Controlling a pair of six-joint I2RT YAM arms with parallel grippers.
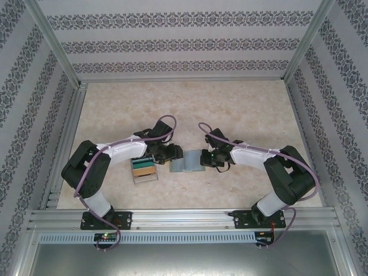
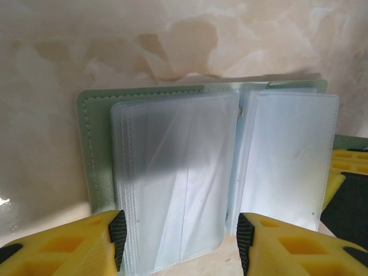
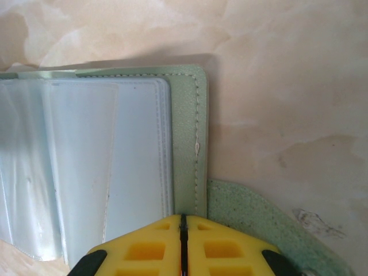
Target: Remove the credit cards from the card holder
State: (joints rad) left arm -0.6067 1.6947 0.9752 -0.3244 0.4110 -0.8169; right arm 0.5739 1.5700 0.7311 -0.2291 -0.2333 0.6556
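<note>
The sage-green card holder [image 1: 185, 161] lies open on the table between both grippers, its clear plastic sleeves [image 2: 178, 172] fanned out over the green cover [image 2: 92, 149]. I see no card inside the visible sleeves. My left gripper [image 2: 180, 241] is open, its fingers straddling the near edge of the left stack of sleeves without touching. My right gripper [image 3: 183, 217] is shut, its tips down on the stitched right edge of the cover [image 3: 187, 132], beside the small green tab [image 3: 253, 218].
A clear tray of staggered coloured cards [image 1: 144, 168] stands just left of the holder, under the left arm's wrist. Patterned walls and metal rails enclose the beige table [image 1: 241, 109].
</note>
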